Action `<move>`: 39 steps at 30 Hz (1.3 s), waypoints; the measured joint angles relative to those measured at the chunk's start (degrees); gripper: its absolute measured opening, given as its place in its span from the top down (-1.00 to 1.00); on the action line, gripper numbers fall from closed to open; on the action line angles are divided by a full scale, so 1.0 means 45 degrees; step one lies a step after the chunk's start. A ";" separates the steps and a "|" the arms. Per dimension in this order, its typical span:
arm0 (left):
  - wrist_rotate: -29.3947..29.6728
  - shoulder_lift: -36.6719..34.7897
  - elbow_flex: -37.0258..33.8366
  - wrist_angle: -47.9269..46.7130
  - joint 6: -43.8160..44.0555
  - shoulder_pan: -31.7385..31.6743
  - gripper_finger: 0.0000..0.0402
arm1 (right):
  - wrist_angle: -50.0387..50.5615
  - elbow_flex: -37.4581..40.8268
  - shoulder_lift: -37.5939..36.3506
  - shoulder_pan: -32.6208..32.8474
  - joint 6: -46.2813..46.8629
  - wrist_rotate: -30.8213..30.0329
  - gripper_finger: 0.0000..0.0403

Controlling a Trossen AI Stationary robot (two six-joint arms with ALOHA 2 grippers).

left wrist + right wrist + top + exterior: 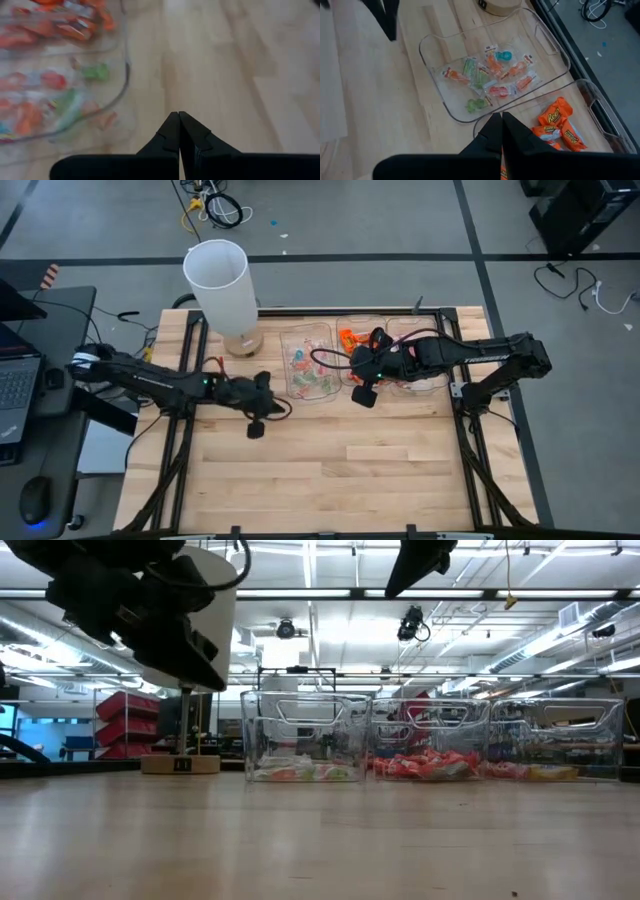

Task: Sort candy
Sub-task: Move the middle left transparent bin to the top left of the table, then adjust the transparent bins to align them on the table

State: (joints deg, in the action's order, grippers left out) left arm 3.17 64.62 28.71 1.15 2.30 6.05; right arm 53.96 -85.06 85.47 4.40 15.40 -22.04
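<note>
Table [330, 470]: wood top, front half bare of sweets.

Trays: 3 clear plastic trays in a row at the back.
- Left tray [440, 37]: pale green-and-pink sweets [487, 80], approx a dozen, loose on the floor of the tray.
- Middle tray [605, 125]: orange sweets [555, 117].
- Right tray [560, 745]: pink-and-yellow sweets [530, 771], seen clearly in low view only; mostly hidden under the right arm from above.

Other: white cylinder [222, 285] on a round wooden base, back left, just beside the left tray.

Left gripper [255, 429]: over bare table just beside the left tray's near corner; fingers pressed together, nothing between them.

Right gripper [362, 395]: above the near rim where the left and middle trays meet; fingers closed tip to tip, empty.

Status (judgement): all visible sweets already lie in trays by kind; sort looks near done or done. No loose sweet seen on the table.

Risks (judgement):
- Right gripper sits high over the tray rims; a low move sideways could catch a rim and shove or tip a tray, mixing kinds.
- Trays stand edge to edge, so a knock to one moves the next.
- Left arm swinging wide could clip the cylinder.
- Thin wrappers: closed fingers must open before any pick, else the sweet gets pushed, not gripped.
</note>
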 joint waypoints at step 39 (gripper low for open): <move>0.7574 0.1770 -0.0006 0.0514 0.2944 0.1059 1.00 | -0.0162 0.0005 -0.0001 0.0224 -0.0090 -0.0073 1.00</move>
State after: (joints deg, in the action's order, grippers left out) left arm 37.26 72.58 28.69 3.47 15.55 10.82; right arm 53.23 -85.03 85.47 5.41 14.99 -22.37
